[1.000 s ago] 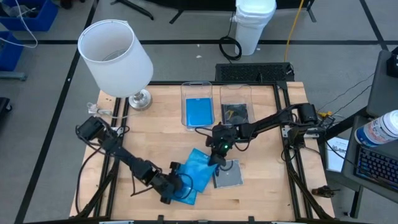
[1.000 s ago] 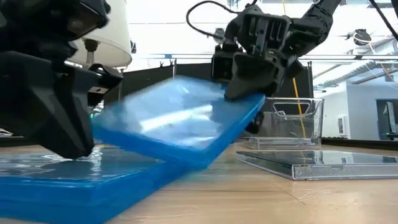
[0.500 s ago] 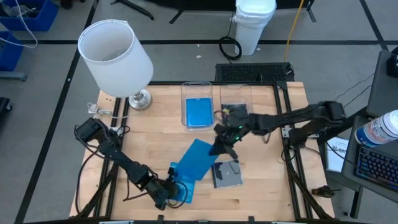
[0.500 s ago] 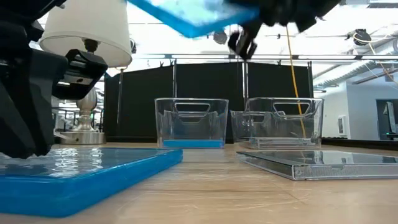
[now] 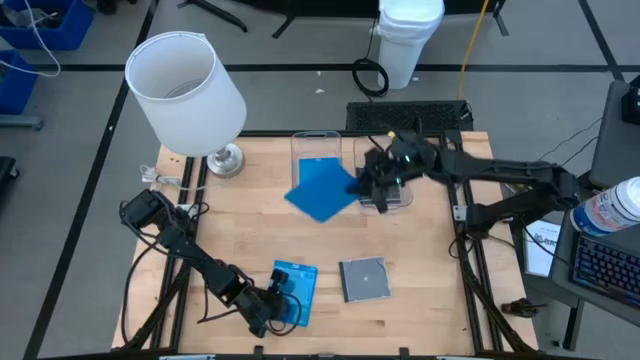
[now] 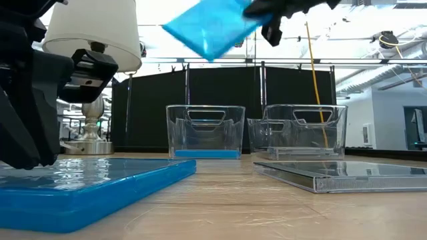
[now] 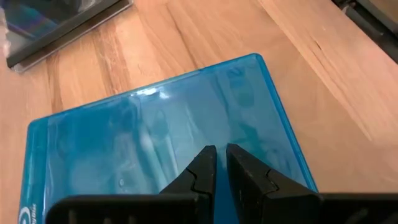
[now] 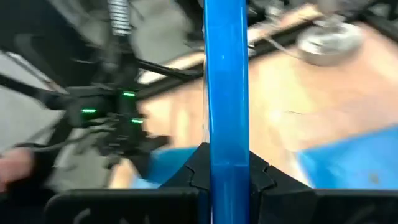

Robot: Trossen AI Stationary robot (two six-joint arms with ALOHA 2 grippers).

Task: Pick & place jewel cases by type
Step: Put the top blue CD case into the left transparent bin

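Jewel cases are the business here, and the one in hand is a blue case (image 5: 321,192) held in the air by the right end effector (image 5: 372,181), whose fingers are closed on one edge of it, so the case hangs tilted over the left clear bin (image 5: 318,141). That bin already holds another blue case (image 5: 318,168); the clear bin (image 5: 381,150) just beside it holds a dark one. Well in front of the left clear bin, a third blue case (image 5: 293,289) lies flat on the bench (image 5: 240,220), with the left end effector (image 7: 216,163) poised over it, fingers nearly together and holding nothing. A grey case (image 5: 364,278) lies just beside that one.

These cases look light, thin and stiff, with smooth glossy plastic faces that probably slip easily and hinges that likely crack under a hard squeeze. Lying flat they offer little to pinch, so an edge is the sensible hold, gripped firmly but gently, since a 1-edge grip lets the case swing.
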